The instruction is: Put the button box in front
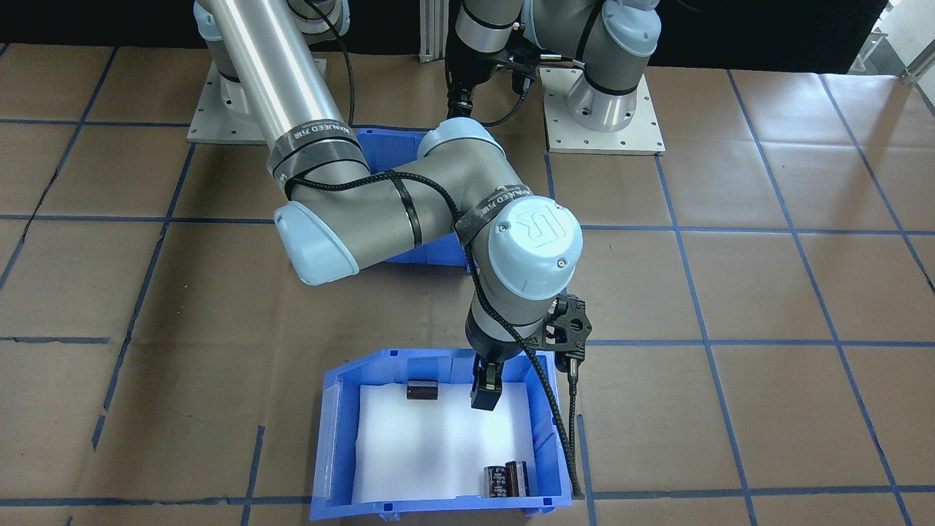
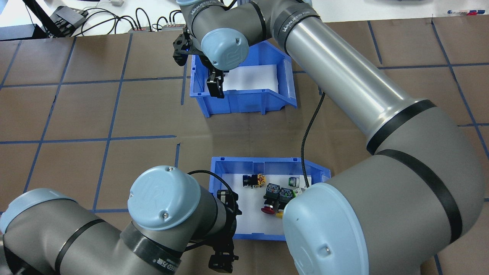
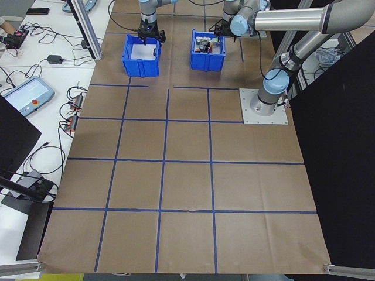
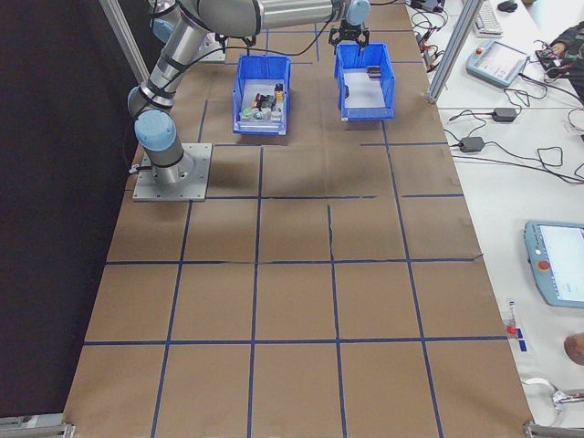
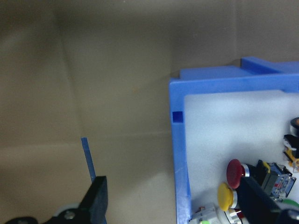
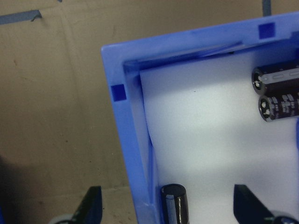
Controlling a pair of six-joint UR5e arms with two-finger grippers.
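The button box (image 2: 267,165) is a blue bin with a white liner, on the near side of the table. It holds red (image 5: 235,171), yellow (image 5: 225,196) and green push-buttons. My left gripper (image 2: 222,263) (image 5: 177,203) is open, its fingers on either side of the box's wall (image 5: 180,154) at a near corner. In the front-facing view my right arm hides most of the box (image 1: 380,146). My right gripper (image 2: 215,87) (image 1: 486,387) is open and straddles the wall (image 6: 133,177) of the far blue bin (image 2: 244,101).
The far bin (image 1: 332,431) holds black cylinders (image 1: 422,389) (image 6: 275,93) on white foam. My right arm (image 2: 344,88) stretches over the button box. Cables and devices (image 2: 68,15) lie past the far edge. Brown table (image 3: 187,175) with blue tape lines extends to both sides.
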